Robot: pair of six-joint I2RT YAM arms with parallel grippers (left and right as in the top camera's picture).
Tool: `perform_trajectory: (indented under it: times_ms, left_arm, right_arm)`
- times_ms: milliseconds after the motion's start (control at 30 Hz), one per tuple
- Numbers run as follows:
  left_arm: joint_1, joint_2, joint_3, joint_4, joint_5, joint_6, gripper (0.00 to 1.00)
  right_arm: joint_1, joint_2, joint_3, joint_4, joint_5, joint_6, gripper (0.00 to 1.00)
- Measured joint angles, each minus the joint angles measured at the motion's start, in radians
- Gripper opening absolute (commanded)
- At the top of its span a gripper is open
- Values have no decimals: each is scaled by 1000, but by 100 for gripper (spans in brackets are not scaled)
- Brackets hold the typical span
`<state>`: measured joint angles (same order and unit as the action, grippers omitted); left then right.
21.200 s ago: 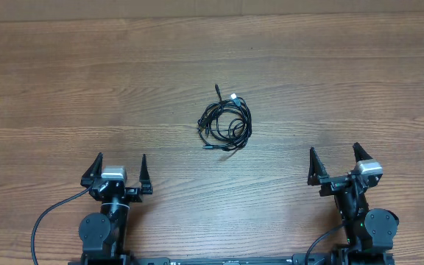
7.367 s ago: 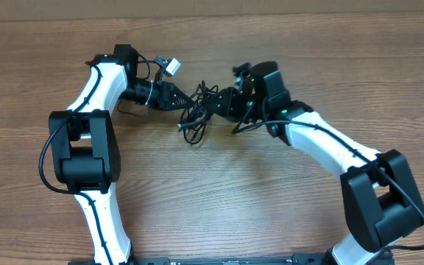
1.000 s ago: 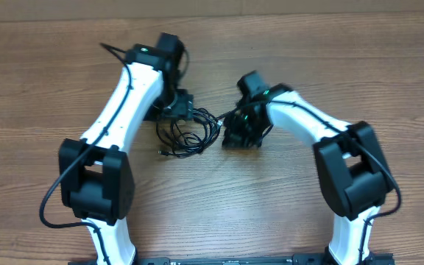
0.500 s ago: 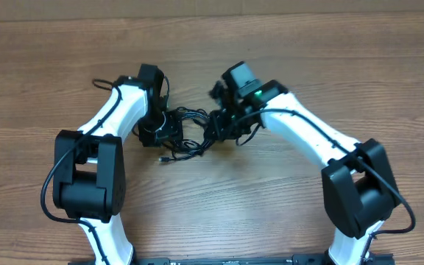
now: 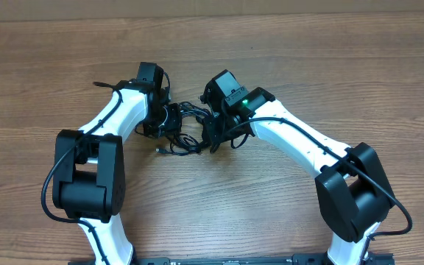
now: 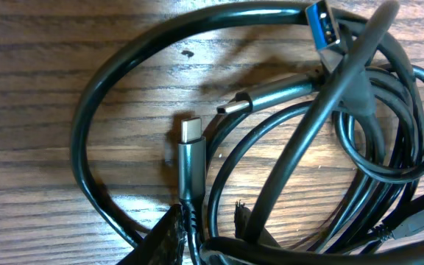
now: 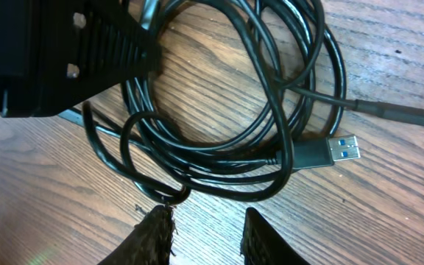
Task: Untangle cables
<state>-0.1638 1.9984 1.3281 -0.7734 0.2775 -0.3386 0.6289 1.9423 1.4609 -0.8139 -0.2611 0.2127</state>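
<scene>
1. two grippers are gathered over the cables [image 5: 186,141], which lie as a loose knot on the table [image 5: 308,59], directly between the two wrists.
2. the left gripper [image 5: 169,121] is changed most: its jaws, held wide a second ago, are now drawn close together. in the left wrist view the cord just behind the grey plug [image 6: 188,158] is seen running in between the fingertips, but that strand is judged to be still loose.
3. the right gripper [image 5: 210,136], wide open a second ago, is now partly closed. in the right wrist view its fingers [image 7: 157,234] stand apart with only bare wood between them, and a small loop lies just beyond one tip.
4. no hold is therefore judged to have been taken by either gripper yet: no strand is anchored, and the right side is free to be sent after another.
5. the blue-tongued plug [image 7: 330,151] is seen lying free at the edge of the bundle, a likely end to be drawn out.
6. little is judged to be untangled yet, since several loops are still crossed over one another.
</scene>
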Motion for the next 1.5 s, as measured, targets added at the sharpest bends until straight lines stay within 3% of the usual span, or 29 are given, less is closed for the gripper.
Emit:
perform_trajectory:
  times_ms: [300,567,933,1200,1367,1500]
  left_arm:
    - [0,0,0,1,0,0,24]
    - [0,0,0,0,0,0,24]
    - [0,0,0,-23,0,0,24]
    - [0,0,0,-34,1,0,24]
    - [0,0,0,-34,1,0,24]
    - [0,0,0,-34,1,0,23]
  right_arm:
    - [0,0,-55,10,-14,106,30]
    - [0,0,-93,119,-28,197,31]
    - [-28,0,-94,167,-113,537,30]
    - [-64,0,-94,104,-214,791,40]
    - [-64,0,-94,113,-229,882,21]
    - [-63,0,-94,139,-222,913,17]
